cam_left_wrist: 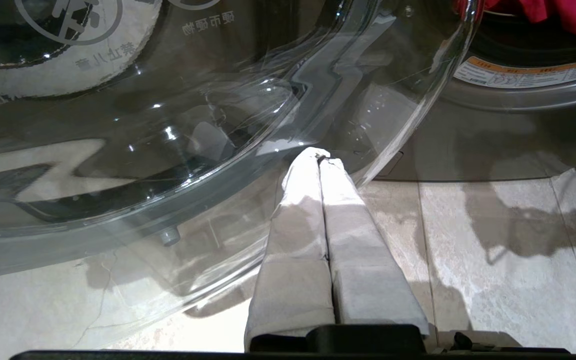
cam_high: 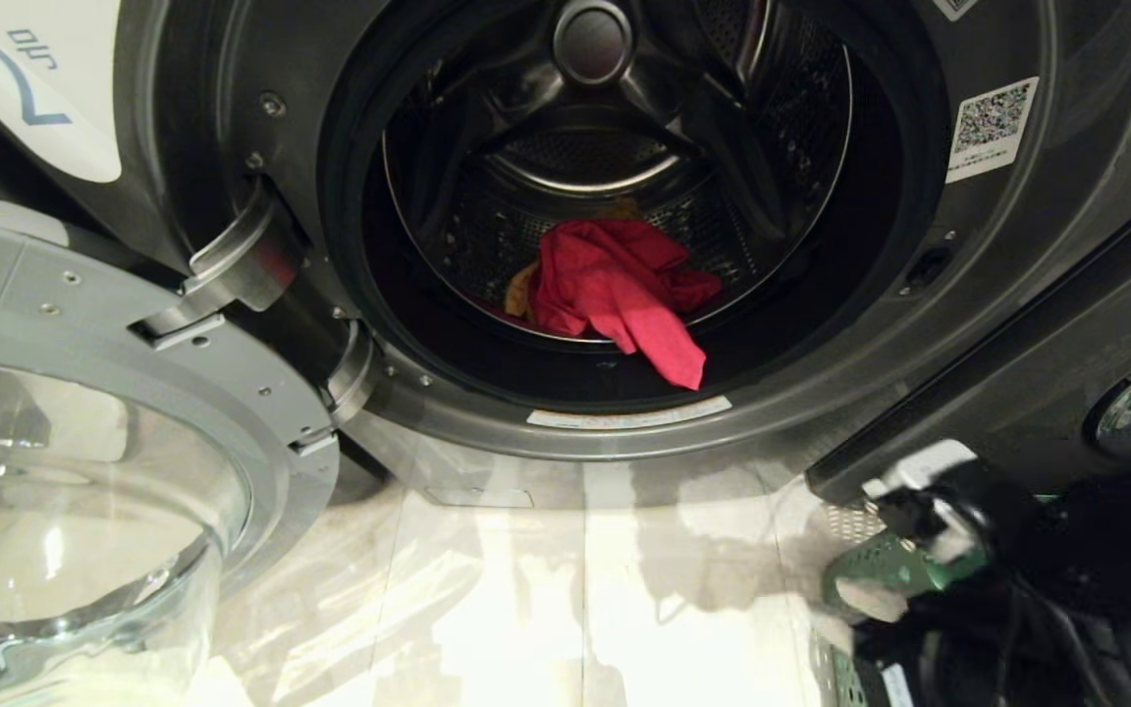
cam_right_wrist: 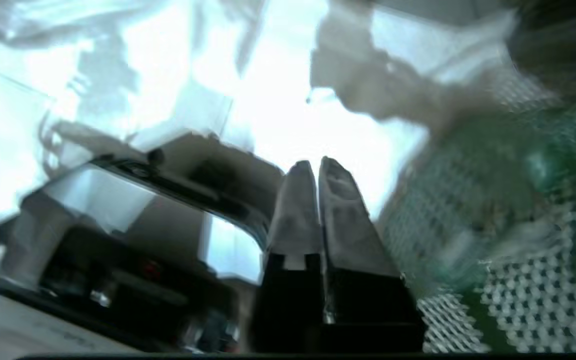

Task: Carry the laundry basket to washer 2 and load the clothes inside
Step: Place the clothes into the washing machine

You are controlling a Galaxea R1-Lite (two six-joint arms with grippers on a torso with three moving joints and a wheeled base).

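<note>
Washer 2 (cam_high: 1017, 324), a dark grey front-loader with a blue "2" on a white label, stands with its glass door (cam_high: 84, 491) swung wide to the left. Inside the perforated steel drum (cam_high: 772, 118) lies a pink-red garment (cam_high: 615, 285), one corner draped over the drum lip, with a yellow piece (cam_high: 520, 291) showing behind it. The green perforated laundry basket (cam_high: 894, 570) sits on the floor at lower right. The right gripper (cam_right_wrist: 310, 167) is beside the basket, jaws closed and empty. The left gripper (cam_left_wrist: 320, 156), jaws closed and empty, is near the door glass.
</note>
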